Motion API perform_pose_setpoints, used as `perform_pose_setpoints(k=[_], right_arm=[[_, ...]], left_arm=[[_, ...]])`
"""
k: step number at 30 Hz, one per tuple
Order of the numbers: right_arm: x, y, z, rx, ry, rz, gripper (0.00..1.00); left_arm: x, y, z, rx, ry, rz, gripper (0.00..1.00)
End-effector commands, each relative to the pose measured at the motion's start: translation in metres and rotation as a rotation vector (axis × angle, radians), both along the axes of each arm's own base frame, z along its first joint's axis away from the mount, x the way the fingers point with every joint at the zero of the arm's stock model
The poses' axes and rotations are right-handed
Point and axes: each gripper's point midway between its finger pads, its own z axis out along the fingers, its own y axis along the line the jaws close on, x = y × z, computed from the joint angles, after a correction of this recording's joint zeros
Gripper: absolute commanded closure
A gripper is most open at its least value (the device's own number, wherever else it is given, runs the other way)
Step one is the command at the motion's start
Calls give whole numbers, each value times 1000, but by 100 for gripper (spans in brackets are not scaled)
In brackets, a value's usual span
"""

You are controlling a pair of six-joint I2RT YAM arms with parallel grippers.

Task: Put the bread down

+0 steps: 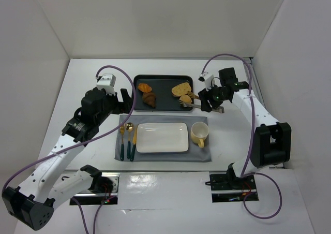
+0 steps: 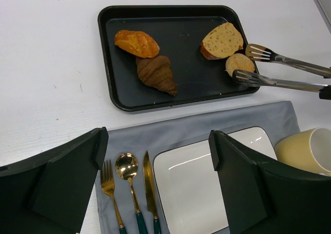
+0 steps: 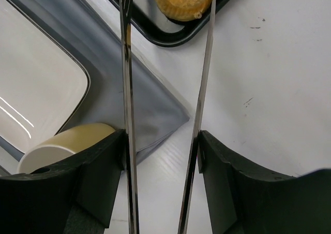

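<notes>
The bread (image 1: 185,99) is a small round tan bun in the front right corner of the black tray (image 1: 165,91). It also shows in the left wrist view (image 2: 239,63) and the right wrist view (image 3: 181,1). My right gripper (image 1: 211,101) (image 3: 161,135) is part open around metal tongs (image 1: 191,104) (image 2: 279,81) (image 3: 126,89). The tong tips lie spread on either side of the bun, and one arm is at its edge. My left gripper (image 1: 124,100) (image 2: 155,141) is open and empty, above the table at the left edge of the tray.
The tray (image 2: 186,63) also holds an oval bread slice (image 2: 222,40), a dark croissant (image 2: 156,73) and an orange pastry (image 2: 136,42). On the placemat are a white rectangular plate (image 1: 162,137), a yellow mug (image 1: 199,134) and gold cutlery (image 1: 128,138).
</notes>
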Motion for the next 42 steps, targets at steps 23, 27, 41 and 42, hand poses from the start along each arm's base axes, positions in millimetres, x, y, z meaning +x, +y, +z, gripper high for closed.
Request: perform_pose_setpoints(k=[23,27,41,42], right_arm=[[17,6,-19,-8,-16,1,45],[15,6,-20,-9,-7,1,61],[-11,21,83,98,-154,103,74],[-19,26,85,105,-150,135,74]], left_arm=[[2,1,14,-19,-52,3,2],[2,1,14,-19,-52,3,2],[2,1,14,-19,-52,3,2],[2,1,14,-19,-52,3,2]])
